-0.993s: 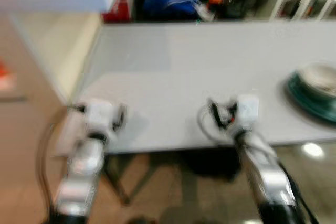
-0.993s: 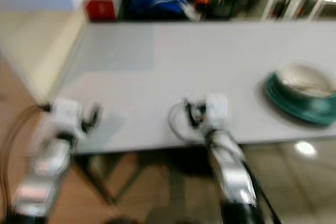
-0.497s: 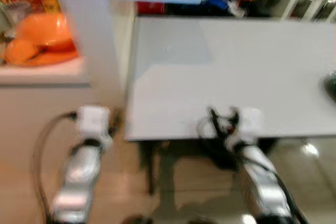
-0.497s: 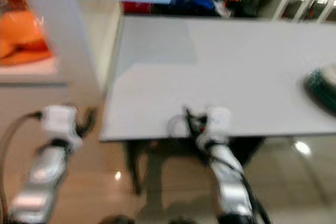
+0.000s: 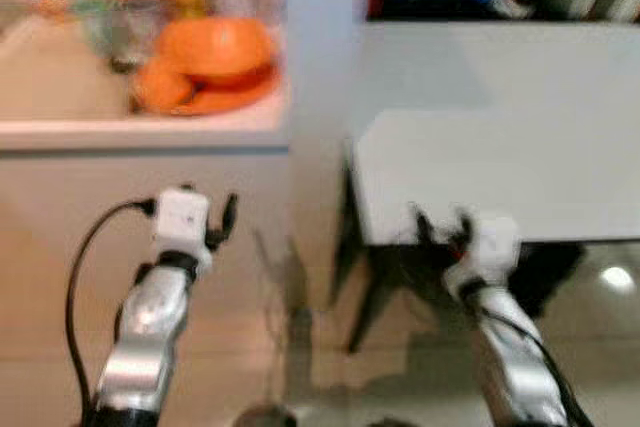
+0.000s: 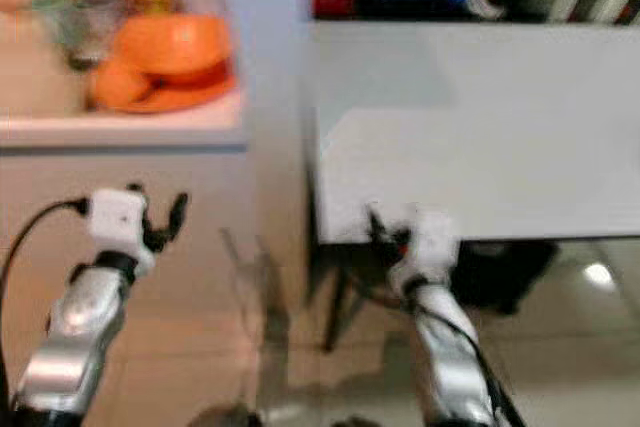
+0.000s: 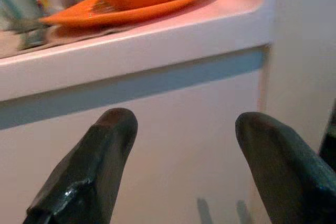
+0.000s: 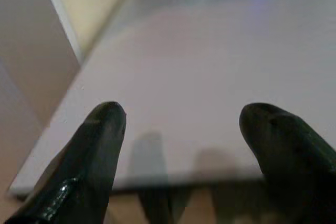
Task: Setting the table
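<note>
An orange bowl (image 5: 215, 47) sits on an orange plate (image 7: 126, 8) on a pale pink counter ledge (image 5: 140, 132), at the robot's left, with a blurred glass (image 5: 128, 29) and colourful packets behind it. To the right of the counter stands a plain grey-white table (image 5: 500, 147) over a glossy tiled floor (image 5: 300, 347). The left gripper (image 7: 181, 156) hangs in front of the counter's flat front, below the ledge, its two black fingers spread wide with nothing between them. The right gripper (image 8: 184, 145) hovers at the table's near edge, fingers likewise wide apart and empty. The head views are blurred.
</note>
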Controlling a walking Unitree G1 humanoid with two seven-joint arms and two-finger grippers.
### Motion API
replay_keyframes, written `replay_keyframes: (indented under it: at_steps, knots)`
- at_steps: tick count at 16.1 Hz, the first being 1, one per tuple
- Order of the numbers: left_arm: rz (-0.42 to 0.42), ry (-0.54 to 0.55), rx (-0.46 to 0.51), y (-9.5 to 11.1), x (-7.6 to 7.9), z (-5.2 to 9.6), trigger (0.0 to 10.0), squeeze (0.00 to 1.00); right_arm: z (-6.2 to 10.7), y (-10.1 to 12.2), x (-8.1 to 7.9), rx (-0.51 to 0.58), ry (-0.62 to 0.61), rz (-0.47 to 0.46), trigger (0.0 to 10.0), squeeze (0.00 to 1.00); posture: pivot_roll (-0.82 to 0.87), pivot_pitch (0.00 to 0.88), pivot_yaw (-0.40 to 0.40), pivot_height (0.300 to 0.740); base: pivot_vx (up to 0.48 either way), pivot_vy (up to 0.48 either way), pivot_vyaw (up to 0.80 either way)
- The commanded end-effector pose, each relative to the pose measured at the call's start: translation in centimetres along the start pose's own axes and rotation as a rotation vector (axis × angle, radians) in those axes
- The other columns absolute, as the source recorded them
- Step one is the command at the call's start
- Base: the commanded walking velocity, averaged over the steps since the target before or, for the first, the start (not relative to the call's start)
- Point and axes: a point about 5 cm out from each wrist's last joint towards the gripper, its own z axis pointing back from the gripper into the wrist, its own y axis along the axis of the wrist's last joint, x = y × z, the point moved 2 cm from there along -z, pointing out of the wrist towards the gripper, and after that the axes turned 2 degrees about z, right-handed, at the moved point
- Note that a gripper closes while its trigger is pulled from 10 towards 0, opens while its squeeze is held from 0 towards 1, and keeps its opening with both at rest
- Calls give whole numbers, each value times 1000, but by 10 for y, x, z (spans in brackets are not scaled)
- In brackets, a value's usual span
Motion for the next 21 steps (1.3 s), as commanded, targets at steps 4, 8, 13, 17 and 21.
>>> replay_keyframes:
  at_steps: [4, 8, 13, 17, 21]
  knots:
    - [-20, 32, 24, 10, -13, 5, 10000, 0, -7, 22, 0, 65, 23, -8, 10000, 0, 126, 69, -44, 740, 0, 480, 0]
    - [-32, 13, 98, 35, -10, 0, 10000, 0, -17, 48, -30, 134, 119, -15, 10000, 0, 134, 59, -56, 740, 0, 480, 0]
    - [-41, -15, 140, 58, -2, -7, 10000, 0, -23, 85, -40, 196, 162, 17, 10000, 0, 120, 45, -55, 740, 0, 288, 0]
    - [-28, -81, 208, 83, 9, -9, 10000, 0, -28, 106, -45, 220, 167, -3, 10000, 0, 123, 35, -58, 740, 0, 0, 0]
    - [-21, -90, 207, 86, 8, -8, 10000, 0, -28, 115, -50, 230, 178, -7, 10000, 0, 123, 23, -56, 740, 370, 0, 0]
